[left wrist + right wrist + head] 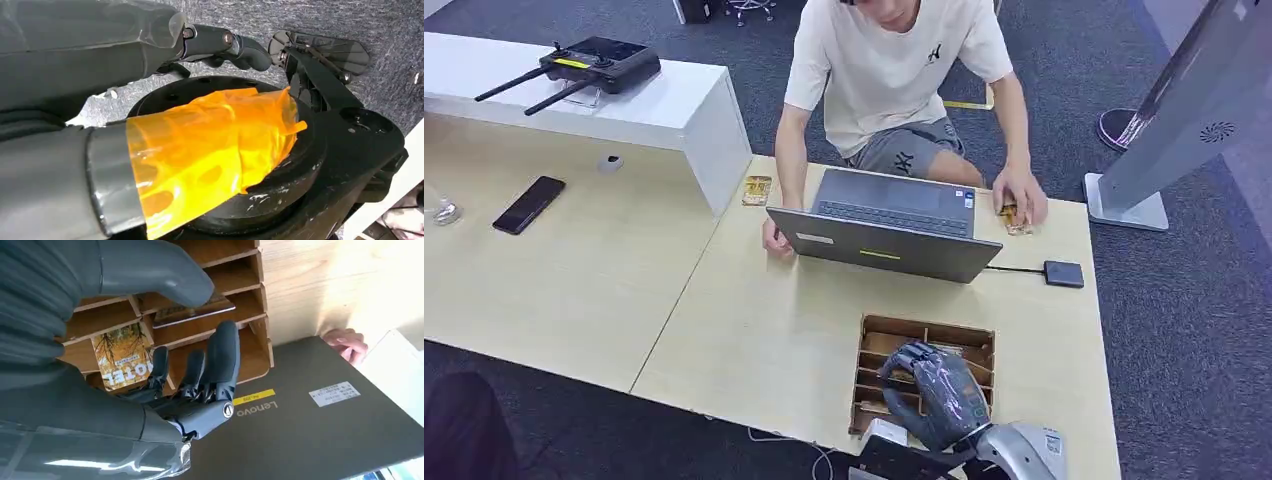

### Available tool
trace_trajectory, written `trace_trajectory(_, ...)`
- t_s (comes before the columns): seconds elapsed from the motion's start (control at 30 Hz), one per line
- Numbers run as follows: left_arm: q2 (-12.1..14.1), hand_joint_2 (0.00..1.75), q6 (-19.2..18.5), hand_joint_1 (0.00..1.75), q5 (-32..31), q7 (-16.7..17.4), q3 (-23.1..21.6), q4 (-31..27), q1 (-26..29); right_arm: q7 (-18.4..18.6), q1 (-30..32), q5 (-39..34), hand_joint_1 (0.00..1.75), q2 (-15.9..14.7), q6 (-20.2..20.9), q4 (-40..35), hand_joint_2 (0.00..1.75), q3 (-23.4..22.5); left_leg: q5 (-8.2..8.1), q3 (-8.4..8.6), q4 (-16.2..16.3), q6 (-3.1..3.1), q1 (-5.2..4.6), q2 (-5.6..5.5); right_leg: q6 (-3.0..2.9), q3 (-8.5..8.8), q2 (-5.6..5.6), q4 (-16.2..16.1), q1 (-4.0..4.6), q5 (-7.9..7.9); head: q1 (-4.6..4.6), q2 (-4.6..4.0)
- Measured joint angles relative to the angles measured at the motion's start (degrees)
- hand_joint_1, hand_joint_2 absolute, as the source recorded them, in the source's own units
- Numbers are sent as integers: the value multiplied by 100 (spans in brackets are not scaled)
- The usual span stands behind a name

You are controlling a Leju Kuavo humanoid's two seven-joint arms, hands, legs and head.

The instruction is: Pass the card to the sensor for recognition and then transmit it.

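The fingers (220, 360) of the right hand (939, 390) were spread apart and slightly curled above the wooden slotted card rack (976, 340), with nothing gripped between them and the thumb (155, 270). In the right wrist view one card (192, 312) lay flat in a slot directly between the thumb and the fingers, and it could not be determined whether the thumb was touching it. A second card with a yellow-and-white printed face (122, 357) stood in a neighbouring slot beside the fingers. The rack rested on the light wooden desk (754, 330), near its front edge, just in front of an open grey laptop (889, 225) whose lid back faced the robot. A small dark card sensor (1063, 273) lay on the desk to the right of the laptop, joined to it by a cable. A person in a white T-shirt (894, 60) sat behind the laptop, with one hand at the laptop's left edge and the other resting on a card (1014, 215) on the desk. Another card (756, 190) lay on the desk to the left of the laptop. The left hand (215, 42) hung above the floor; its dark fingers appeared curled, but whether they were closed could not be determined.
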Motion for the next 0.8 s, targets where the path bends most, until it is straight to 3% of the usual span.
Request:
trace_trajectory(0.3, 0, 0, 2, 0, -15, 2, 4, 0, 0, 59, -26, 48, 80, 0, -7, 122, 175, 20, 0, 0, 0, 0, 0, 0, 0, 0, 0, 0, 0, 0, 2, 0)
trace_trajectory(0.43, 0, 0, 2, 0, -15, 11, 4, 0, 0, 59, -32, 50, 86, 0, -7, 129, 175, 22, 0, 0, 0, 0, 0, 0, 0, 0, 0, 0, 0, 0, 0, 0)
trace_trajectory(0.8, 0, 0, 4, 0, -15, 13, 7, 0, -3, 101, -63, 57, 80, 2, -9, 199, 175, 37, 0, 0, 0, 0, 0, 0, 0, 0, 0, 0, 0, 0, 0, 0)
